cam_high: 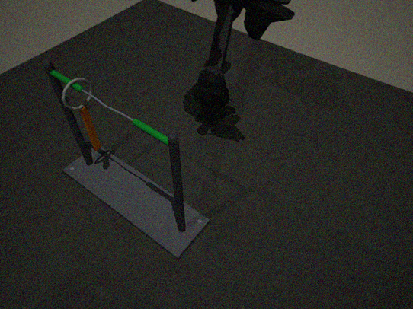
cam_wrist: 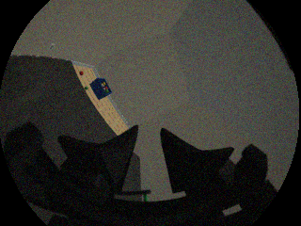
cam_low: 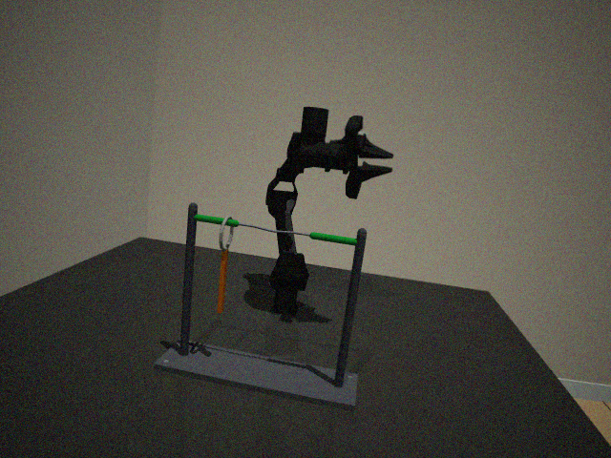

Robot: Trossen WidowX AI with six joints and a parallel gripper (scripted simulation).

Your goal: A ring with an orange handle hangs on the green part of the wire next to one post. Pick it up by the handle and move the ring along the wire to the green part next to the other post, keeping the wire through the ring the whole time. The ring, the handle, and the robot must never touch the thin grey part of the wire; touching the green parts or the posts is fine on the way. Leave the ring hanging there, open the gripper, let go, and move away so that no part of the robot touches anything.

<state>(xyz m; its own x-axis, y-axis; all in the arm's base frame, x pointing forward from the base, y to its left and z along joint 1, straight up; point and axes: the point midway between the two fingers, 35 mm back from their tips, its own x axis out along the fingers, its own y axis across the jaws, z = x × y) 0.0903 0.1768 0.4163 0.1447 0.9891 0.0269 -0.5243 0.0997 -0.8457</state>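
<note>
Top view: jaws barely readable, dark arm (cam_high: pixel 220 53) far right of the rig. Ring (cam_high: pixel 75 93) hangs on the far green sleeve (cam_high: pixel 64 80), orange handle (cam_high: pixel 90 128) dangling beside the far post (cam_high: pixel 71 120), all well left of and below the jaws. Step in hand, I'd judge: reach for the handle. Do it low, mid-handle, coming in square, staying under the grey wire (cam_high: pixel 111 107).

Exterior view: gripper (cam_low: pixel 380 162) high, aimed away from the rig, jaws part-closed with a narrow gap, holding nothing. They likely need widening first. Near post (cam_low: pixel 349 305) and second green sleeve (cam_low: pixel 332 239) sit below the jaws; the base plate (cam_low: pixel 315 389) rests on the bench (cam_low: pixel 444 369).

Wrist view: two fingertips fairly close, only wall between them.
</note>
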